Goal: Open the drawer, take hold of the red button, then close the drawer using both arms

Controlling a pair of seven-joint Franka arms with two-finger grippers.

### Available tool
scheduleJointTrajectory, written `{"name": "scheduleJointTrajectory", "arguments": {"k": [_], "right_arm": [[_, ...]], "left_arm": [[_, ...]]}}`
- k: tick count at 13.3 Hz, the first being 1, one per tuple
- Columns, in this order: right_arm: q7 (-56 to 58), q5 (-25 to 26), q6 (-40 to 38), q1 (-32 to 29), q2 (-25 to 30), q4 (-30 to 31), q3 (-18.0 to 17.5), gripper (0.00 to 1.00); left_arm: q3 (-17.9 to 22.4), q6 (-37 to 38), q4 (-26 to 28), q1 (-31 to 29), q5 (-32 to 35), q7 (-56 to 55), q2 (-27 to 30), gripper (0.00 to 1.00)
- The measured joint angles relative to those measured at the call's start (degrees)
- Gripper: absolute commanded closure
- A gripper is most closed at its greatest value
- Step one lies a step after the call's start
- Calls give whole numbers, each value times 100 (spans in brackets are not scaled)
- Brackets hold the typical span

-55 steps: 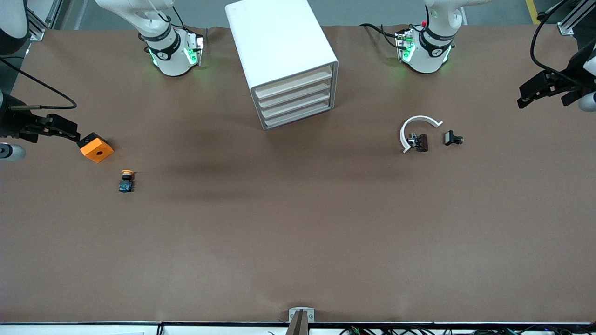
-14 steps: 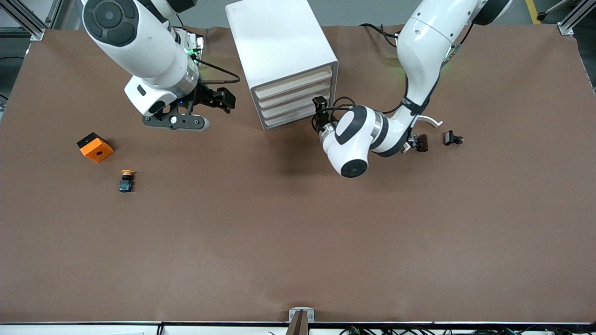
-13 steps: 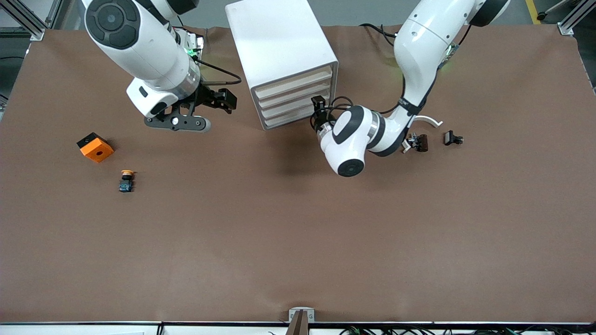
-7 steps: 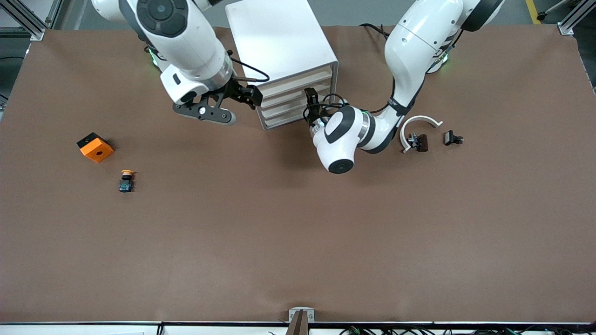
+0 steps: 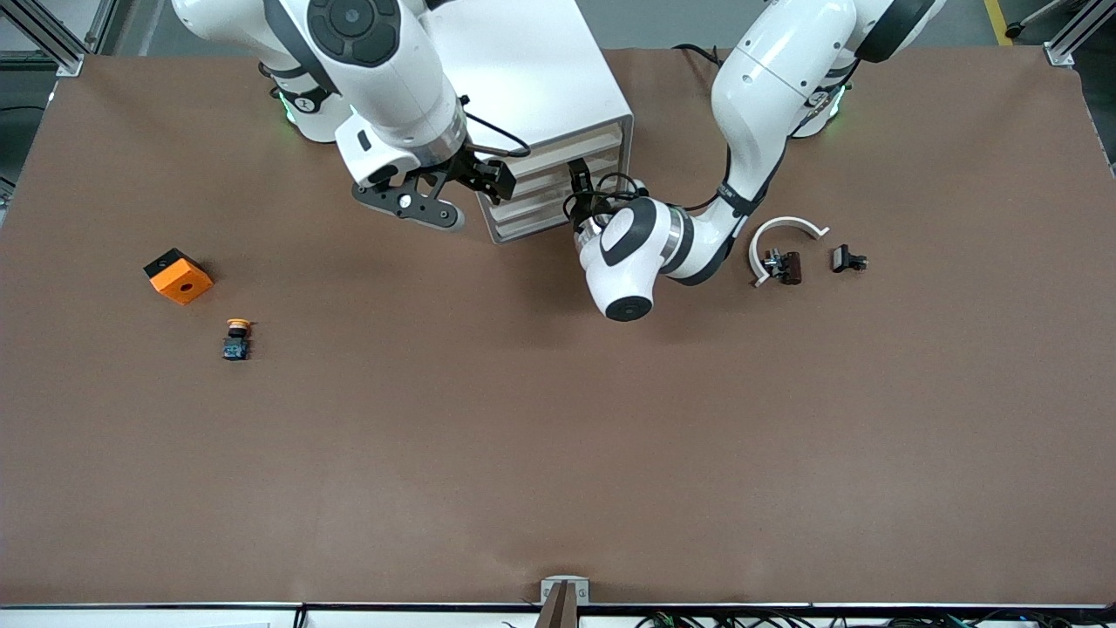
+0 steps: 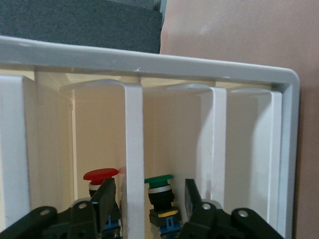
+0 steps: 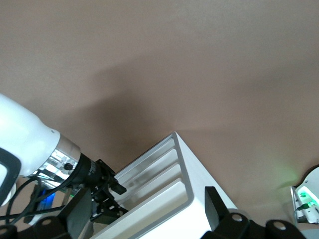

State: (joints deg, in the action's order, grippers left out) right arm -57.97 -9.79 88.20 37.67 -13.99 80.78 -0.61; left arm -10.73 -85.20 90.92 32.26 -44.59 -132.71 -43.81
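The white cabinet (image 5: 523,87) stands near the arms' bases with four pale drawers (image 5: 551,187), all shut. My left gripper (image 5: 576,177) is open at the drawer fronts. In the left wrist view its fingers (image 6: 104,199) stand either side of a middle drawer's front strip (image 6: 133,149) without gripping it. Through the gaps I see the red-capped button (image 6: 101,175) and a green-capped button (image 6: 159,185) inside. My right gripper (image 5: 495,174) is open and empty over the cabinet's front corner (image 7: 199,179). The right wrist view shows the left gripper (image 7: 107,194) at the drawers.
An orange cube (image 5: 179,276) and a yellow-orange-capped button (image 5: 236,340) lie toward the right arm's end. A white arc piece (image 5: 785,237), a dark brown part (image 5: 790,267) and a small black part (image 5: 847,259) lie toward the left arm's end.
Both arms swung in from the table's ends. In the last second my right gripper moved across to the cabinet's front corner. My left gripper barely moved at the drawer fronts.
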Motion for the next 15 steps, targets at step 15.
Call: {"name": "scheduleJointTrajectory", "arguments": {"k": [15], "right_arm": [[-2116, -1, 570, 713, -365, -1, -1, 0]], "left_arm": [[428, 380, -372, -316, -137, -157, -65, 100]]}}
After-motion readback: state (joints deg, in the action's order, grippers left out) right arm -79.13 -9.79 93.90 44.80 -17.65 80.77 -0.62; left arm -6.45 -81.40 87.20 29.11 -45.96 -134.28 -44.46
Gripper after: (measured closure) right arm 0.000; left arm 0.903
